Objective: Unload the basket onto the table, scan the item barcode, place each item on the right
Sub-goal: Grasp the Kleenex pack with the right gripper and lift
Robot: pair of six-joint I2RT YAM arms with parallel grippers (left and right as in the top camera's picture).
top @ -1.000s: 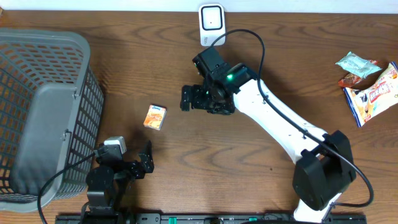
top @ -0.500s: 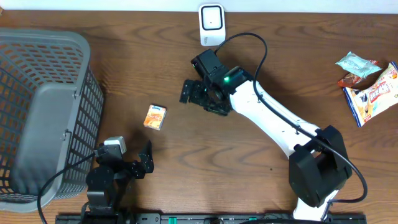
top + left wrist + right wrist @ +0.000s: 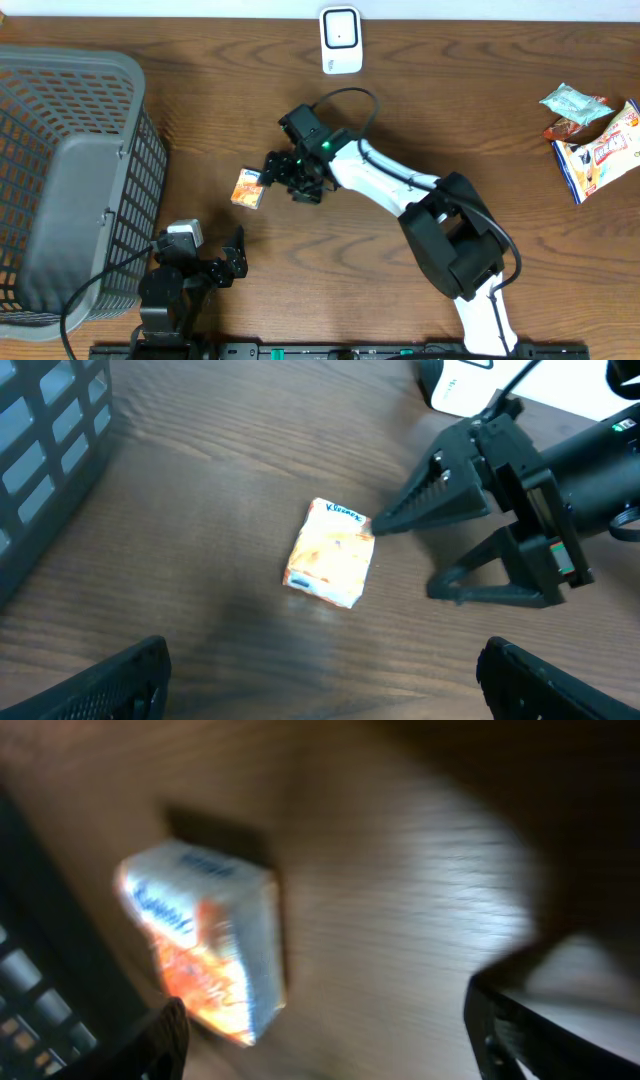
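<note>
R gripper (image 3: pixel 273 179) sits centre-left of the overhead frame, jaws apart, nothing held. L wrist view shows the same gripper (image 3: pixel 405 560) right of centre: upper fingertip (image 3: pixel 378 526) at the top-right corner of the tissue pack (image 3: pixel 330 553), touching or just short of it, can't tell which. The lower finger is clear of the pack.

Tissue pack (image 3: pixel 250 187) lies flat on the table (image 3: pixel 450 100), orange/white w/ blue lettering, left of centre overhead, between the basket (image 3: pixel 150 170) and the R arm. R wrist view is badly blurred; the pack (image 3: pixel 205 955) is at left of frame, next to the dark finger at lower left.

L gripper (image 3: pixel 238 255) is at lower left overhead, jaws wide apart and empty, well below the pack. Its own fingers fill the bottom corners of the L wrist view.

Surface: dark brown wood-grain tabletop. A pale strip runs along the top edge overhead, prob. wall.

- Grey mesh basket fills the left side overhead; its wall (image 3: pixel 50 450) also shows upper left in the L wrist view.
- White scanner (image 3: pixel 340 40) stands at top centre, well apart from the pack.
- Snack packets (image 3: pixel 600 150) sit at the far right edge.
</note>
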